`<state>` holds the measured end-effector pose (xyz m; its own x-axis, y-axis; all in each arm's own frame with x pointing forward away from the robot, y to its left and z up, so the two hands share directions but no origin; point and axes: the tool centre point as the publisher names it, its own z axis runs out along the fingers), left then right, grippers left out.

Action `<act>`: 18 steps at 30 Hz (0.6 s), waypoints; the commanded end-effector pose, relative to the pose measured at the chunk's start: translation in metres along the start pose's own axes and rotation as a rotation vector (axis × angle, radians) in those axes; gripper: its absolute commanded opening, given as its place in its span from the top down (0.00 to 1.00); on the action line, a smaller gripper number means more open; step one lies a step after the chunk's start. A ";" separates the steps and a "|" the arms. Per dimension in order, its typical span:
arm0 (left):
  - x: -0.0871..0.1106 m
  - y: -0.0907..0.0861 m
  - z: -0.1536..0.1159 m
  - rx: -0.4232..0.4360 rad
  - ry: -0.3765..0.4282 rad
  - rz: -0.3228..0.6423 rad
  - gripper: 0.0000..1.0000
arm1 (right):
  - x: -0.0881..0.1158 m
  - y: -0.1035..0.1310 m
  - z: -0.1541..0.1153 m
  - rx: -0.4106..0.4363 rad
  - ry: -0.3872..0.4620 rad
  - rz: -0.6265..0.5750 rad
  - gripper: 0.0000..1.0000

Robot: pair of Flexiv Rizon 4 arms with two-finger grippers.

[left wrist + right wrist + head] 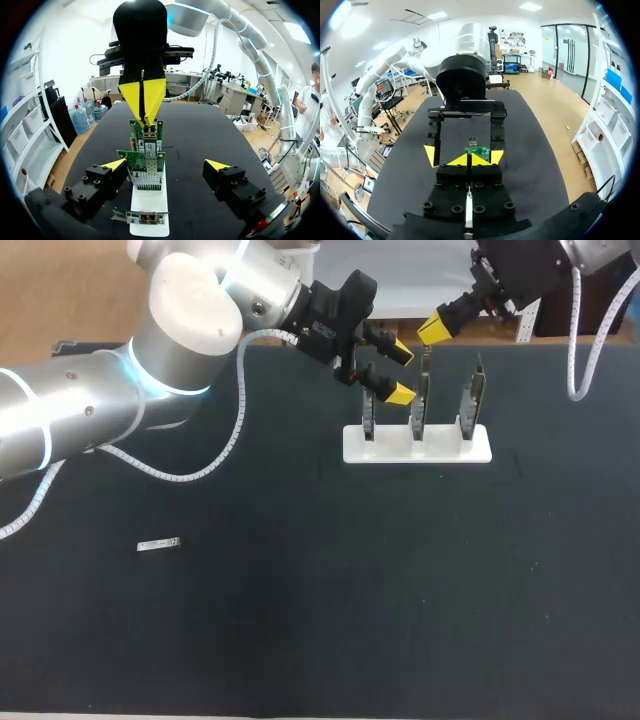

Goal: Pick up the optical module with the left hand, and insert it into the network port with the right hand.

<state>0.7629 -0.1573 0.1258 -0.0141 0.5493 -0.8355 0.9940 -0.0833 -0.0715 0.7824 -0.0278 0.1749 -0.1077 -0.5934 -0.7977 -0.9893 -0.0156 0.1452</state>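
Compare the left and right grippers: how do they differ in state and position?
Left gripper is open, its fingers wide apart; right gripper has its yellow tips pressed together. Left gripper sits by the end card at the left end of the white rack; right gripper hovers above the middle card. Shared: neither holds anything, and the optical module sits in the middle card's port, right under the right gripper's tips.

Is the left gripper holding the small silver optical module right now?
No, the small silver optical module sits in the middle card's port, not in the open left gripper.
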 end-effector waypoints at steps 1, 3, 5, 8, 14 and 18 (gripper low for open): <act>0.000 -0.002 0.000 -0.005 0.002 -0.001 0.00 | 0.001 -0.003 0.001 -0.005 -0.001 0.004 1.00; 0.000 -0.002 0.000 -0.005 0.002 -0.001 0.00 | 0.003 -0.003 0.002 -0.005 -0.001 0.008 1.00; 0.000 -0.002 0.000 -0.005 0.002 -0.001 0.00 | 0.005 -0.003 0.004 -0.007 0.006 0.012 1.00; 0.000 -0.002 0.000 -0.005 0.002 -0.001 0.00 | 0.010 -0.004 0.006 -0.017 0.013 0.024 1.00; 0.000 -0.002 0.000 -0.005 0.002 -0.001 0.00 | 0.014 -0.005 0.010 -0.030 0.014 0.031 1.00; 0.000 -0.002 0.000 -0.005 0.002 -0.001 0.00 | 0.017 -0.006 0.012 -0.036 0.016 0.038 1.00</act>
<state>0.7629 -0.1573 0.1258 -0.0141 0.5493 -0.8355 0.9940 -0.0833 -0.0715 0.7799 -0.0284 0.1556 -0.1424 -0.6079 -0.7812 -0.9817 -0.0140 0.1899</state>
